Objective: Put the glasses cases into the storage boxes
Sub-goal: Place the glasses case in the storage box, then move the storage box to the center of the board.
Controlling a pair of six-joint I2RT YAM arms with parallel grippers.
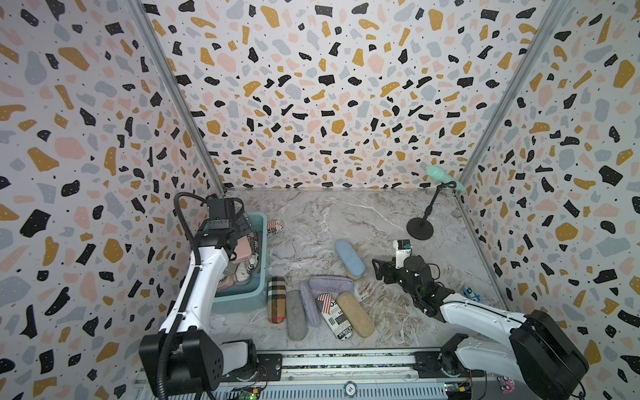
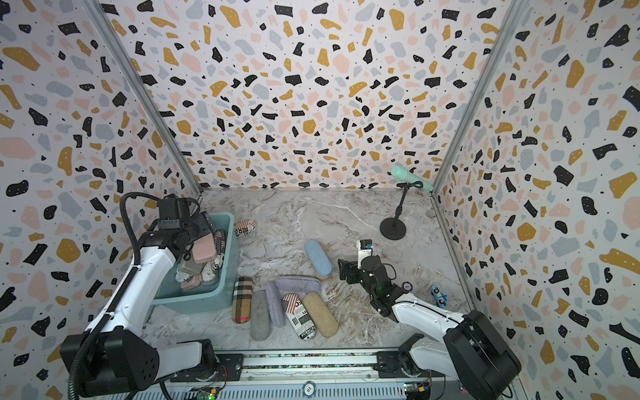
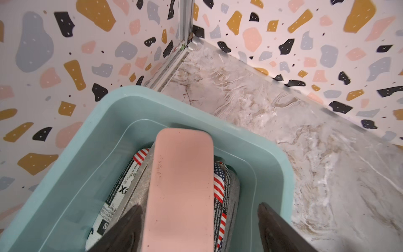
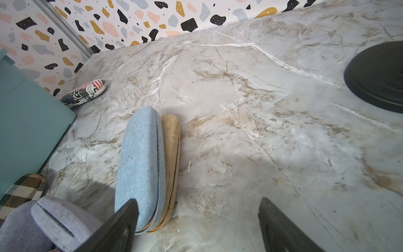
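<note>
Glasses cases (image 1: 330, 283) are lying partly in the teal storage box (image 1: 242, 300) and partly out on the desk (image 1: 381, 214). In both top views several are sitting inside the box at the left. A plaid case (image 1: 276, 299), a grey case (image 1: 296, 315), two lavender cases (image 1: 309, 308), a newsprint case (image 1: 334, 317) and a tan case (image 1: 355, 313) are clustering just beside the box. A light blue case (image 1: 349, 258) is lying farther back, and a second newsprint case (image 1: 275, 227) is sitting just right of the box, near its back corner. The left claw (image 1: 239, 228) is hanging over the box above a pink case (image 1: 242, 250), and the right claw (image 1: 376, 269) is hovering low near the light blue case. In the left wrist view the pink case is resting on flag-printed cases inside the box. The left claw is standing open around it, one finger close against its side and the other well clear, so it is not clamping it. In the right wrist view the right claw is gaping wide and holding nothing, one finger crossing in front of the near end of the light blue case. That case is leaning on a second tan case (image 4: 171, 152), with the microphone stand (image 4: 377, 76) well apart. By my judgement, about nine cases are waiting outside the box, so much of the job is remaining.
</note>
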